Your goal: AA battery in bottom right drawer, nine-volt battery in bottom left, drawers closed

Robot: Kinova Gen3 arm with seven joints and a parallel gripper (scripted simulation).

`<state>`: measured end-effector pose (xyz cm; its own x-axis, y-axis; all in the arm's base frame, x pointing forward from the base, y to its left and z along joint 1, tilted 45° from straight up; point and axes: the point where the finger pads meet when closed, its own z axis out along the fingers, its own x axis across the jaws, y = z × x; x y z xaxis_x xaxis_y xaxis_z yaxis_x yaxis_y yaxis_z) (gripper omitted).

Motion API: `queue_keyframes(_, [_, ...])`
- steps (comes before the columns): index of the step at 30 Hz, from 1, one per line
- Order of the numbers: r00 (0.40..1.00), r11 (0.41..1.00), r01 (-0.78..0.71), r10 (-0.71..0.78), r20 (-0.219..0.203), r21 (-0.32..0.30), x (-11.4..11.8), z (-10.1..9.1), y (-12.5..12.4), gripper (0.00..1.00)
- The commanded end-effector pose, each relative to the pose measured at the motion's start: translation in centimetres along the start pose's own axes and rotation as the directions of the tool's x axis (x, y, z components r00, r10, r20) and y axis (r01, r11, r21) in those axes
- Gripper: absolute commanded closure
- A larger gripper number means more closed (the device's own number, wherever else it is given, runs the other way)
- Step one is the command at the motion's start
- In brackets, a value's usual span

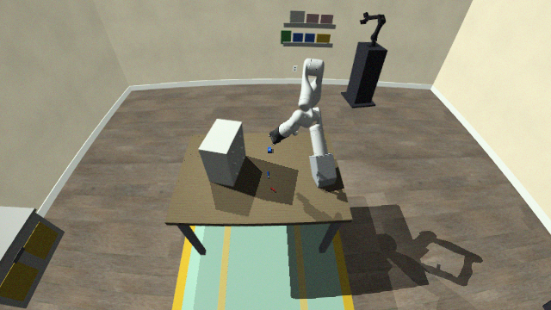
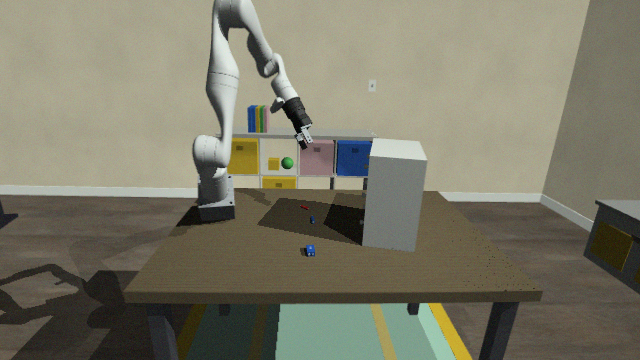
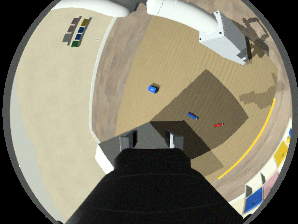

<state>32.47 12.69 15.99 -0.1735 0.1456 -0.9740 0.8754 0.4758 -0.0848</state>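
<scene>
The small chest point(image 1: 220, 135) point(image 2: 395, 200) point(image 3: 112, 146) stands upright, its knobbed drawer fronts facing the arm's base; no drawer visibly sticks out, though the fronts show poorly. The nine-volt battery point(image 1: 269, 150) point(image 2: 310, 250) point(image 3: 153, 88), a small blue block, rests on the table point(image 1: 194, 207) point(image 2: 250, 275) point(image 3: 135, 100) in front of the chest and off to one side. The AA battery point(image 1: 268, 175) point(image 2: 312, 219) point(image 3: 192, 116), a blue cylinder, lies in the shadow. My gripper point(image 1: 272, 139) point(image 2: 304, 142) point(image 3: 151, 136) is open and empty, high above the table and tilted toward the chest.
A small red object point(image 1: 273, 189) point(image 2: 304, 207) point(image 3: 218, 125) lies near the AA battery, on the side away from the nine-volt. The arm's base point(image 1: 323, 170) point(image 2: 216, 205) point(image 3: 225, 42) stands at the table side opposite the chest.
</scene>
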Motion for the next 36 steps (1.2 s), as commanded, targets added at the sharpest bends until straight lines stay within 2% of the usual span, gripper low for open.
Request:
queue_keyframes(1, [0.981,0.986,-0.135,0.147,-0.129,0.096,-2.1,-0.9,0.1,0.0])
queue_keyframes(4, [0.926,0.942,-0.241,0.295,-0.235,0.236,-3.8,-2.1,-0.7,0.0])
queue_keyframes(6, [0.879,0.904,-0.286,0.379,-0.289,0.318,-4.9,-2.9,-1.0,0.0])
queue_keyframes(9, [0.812,0.852,-0.321,0.472,-0.344,0.412,-6.2,-4.0,-1.3,0.0])
queue_keyframes(12, [0.765,0.819,-0.334,0.524,-0.373,0.466,-7.1,-4.6,-1.4,0.0])
queue_keyframes(18, [0.746,0.806,-0.337,0.544,-0.383,0.487,-7.5,-4.9,-1.5,0.0])
queue_keyframes(36, [0.746,0.805,-0.337,0.544,-0.384,0.487,-7.5,-4.9,-1.5,0.0])
